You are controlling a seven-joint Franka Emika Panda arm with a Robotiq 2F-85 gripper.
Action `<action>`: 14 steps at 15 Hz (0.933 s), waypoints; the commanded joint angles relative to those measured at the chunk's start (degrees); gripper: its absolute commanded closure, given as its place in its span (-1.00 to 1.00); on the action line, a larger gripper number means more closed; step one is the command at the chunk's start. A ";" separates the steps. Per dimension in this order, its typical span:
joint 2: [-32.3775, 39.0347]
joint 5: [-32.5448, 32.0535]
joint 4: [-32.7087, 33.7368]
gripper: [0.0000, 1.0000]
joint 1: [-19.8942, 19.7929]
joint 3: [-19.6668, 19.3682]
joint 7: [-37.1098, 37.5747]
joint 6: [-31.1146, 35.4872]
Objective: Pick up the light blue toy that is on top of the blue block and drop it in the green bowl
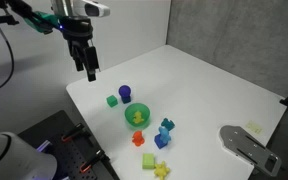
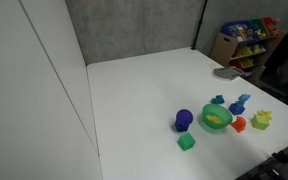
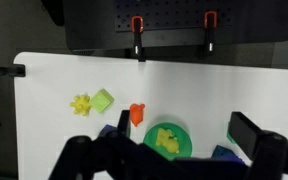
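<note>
Upper left in an exterior view, the black two-finger gripper [image 1: 89,70] hangs empty, jaws spread wide. The small light-teal knobby plastic toy [image 1: 166,126] sits atop a dark blue block [image 1: 162,141], right of the round bright-green bowl [image 1: 129,118] at centre.

Both exterior views sit raised and fairly far back, angled down on the flat white table [image 1: 204,80] [image 2: 144,90] from different sides. Wrist view looks down, closer. All share the round bright green bowl [image 1: 129,110] [image 2: 206,118] [image 3: 151,135].
</note>
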 commanded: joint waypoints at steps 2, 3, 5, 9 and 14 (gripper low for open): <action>0.05 -0.25 0.09 -1.00 0.62 -0.49 0.31 -0.12; 0.05 -0.25 0.09 -1.00 0.62 -0.49 0.31 -0.12; 0.05 -0.25 0.09 -1.00 0.62 -0.49 0.31 -0.12; 2.24 -0.33 0.85 -1.00 0.20 -0.74 0.90 4.15; 6.26 -0.24 0.79 -1.00 -1.08 -2.62 0.65 11.65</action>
